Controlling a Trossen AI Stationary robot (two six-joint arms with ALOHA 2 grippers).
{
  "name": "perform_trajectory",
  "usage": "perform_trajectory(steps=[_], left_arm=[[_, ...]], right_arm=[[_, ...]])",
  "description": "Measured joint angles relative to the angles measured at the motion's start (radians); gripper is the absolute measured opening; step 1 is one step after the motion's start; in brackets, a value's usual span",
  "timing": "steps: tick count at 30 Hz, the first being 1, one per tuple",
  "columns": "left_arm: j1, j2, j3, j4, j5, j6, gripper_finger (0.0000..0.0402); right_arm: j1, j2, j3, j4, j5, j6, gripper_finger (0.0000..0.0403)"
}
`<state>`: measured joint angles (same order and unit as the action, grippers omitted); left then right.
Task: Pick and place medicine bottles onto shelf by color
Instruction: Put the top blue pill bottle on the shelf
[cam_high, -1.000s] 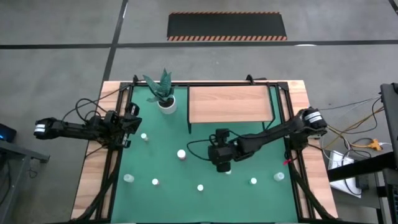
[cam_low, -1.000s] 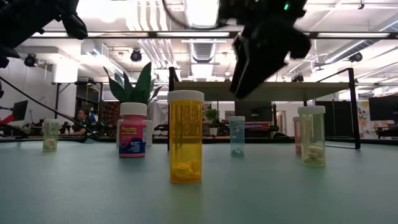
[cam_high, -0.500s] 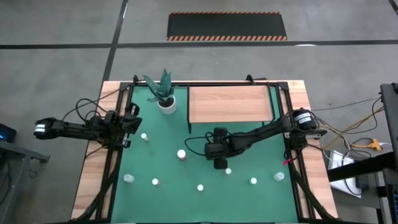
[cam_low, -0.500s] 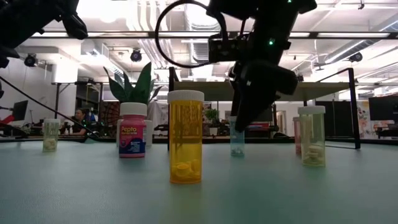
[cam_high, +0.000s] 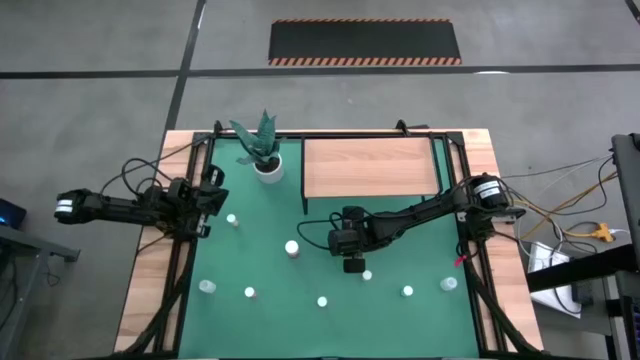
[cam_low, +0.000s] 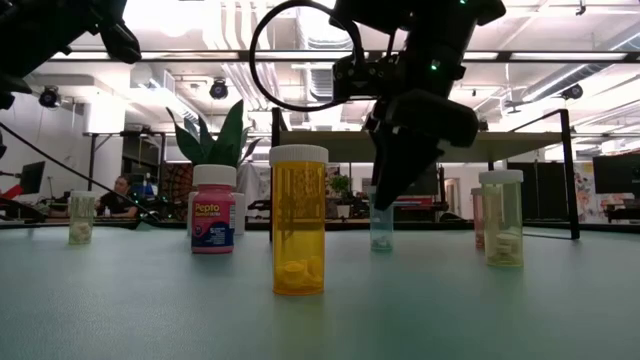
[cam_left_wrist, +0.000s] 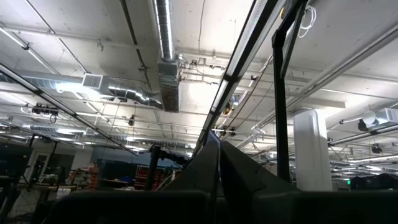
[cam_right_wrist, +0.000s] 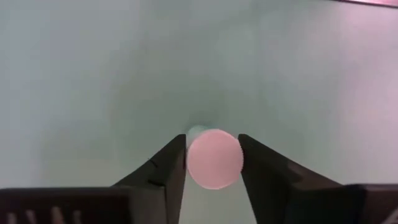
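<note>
Since a second ago the right hand (cam_high: 353, 266) has been lowered over a small teal cylindrical medicine bottle with a white cap (cam_right_wrist: 214, 158). In the right wrist view the cap is seen end-on between the two dark fingers (cam_right_wrist: 169, 168), with the fingers right up against its sides; the hand is mostly closed and still closing on the bottle. In the low view the same hand (cam_low: 378, 200) is seen hanging just above the teal bottle (cam_low: 381, 228). It is judged that the approach is finished and that the closing of the fingers is the step in hand; no bottle is seen on the flat light-brown wooden shelf with black metal legs (cam_high: 372, 167), which lies just beyond the hand, so the sorting is judged to be at its start.

The left hand (cam_high: 212, 199) is held at the far left edge of the worktop, well apart from the work; it is shut.

The surface is a smooth green mat (cam_high: 270, 320) on a wooden worktop. Other bottles are scattered around the right hand: a tall amber-yellow bottle (cam_low: 299, 220) and a pink bottle with a white cap (cam_low: 213, 209) are seen to its side in the low view. A white pot with a green plant (cam_high: 266, 162) is stood beside the shelf. Beyond, an industrial room with ceiling ducts and strip lights is seen, and a seated person (cam_low: 122, 197) far off.
</note>
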<state>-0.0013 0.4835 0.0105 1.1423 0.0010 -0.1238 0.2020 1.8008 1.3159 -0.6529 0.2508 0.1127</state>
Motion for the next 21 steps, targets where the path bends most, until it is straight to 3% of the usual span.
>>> perform_trajectory(steps=[5, 9, 15, 21], left_arm=[[0.0, 0.003, 0.0, 0.0, 0.0, 0.009, 0.0], [0.0, 0.007, 0.0, 0.0, -0.005, 0.009, 0.0], [0.0, -0.008, 0.0, 0.001, -0.01, 0.009, 0.0], [0.0, -0.024, 0.0, 0.002, -0.014, 0.009, 0.0]], right_arm=[[0.0, -0.013, 0.015, -0.011, -0.052, -0.005, 0.01], [0.003, -0.027, 0.076, -0.067, -0.133, 0.005, 0.0106], [0.029, -0.07, 0.194, -0.185, -0.207, 0.05, 0.0116], [0.045, -0.093, 0.376, -0.274, -0.203, 0.117, 0.0105]])
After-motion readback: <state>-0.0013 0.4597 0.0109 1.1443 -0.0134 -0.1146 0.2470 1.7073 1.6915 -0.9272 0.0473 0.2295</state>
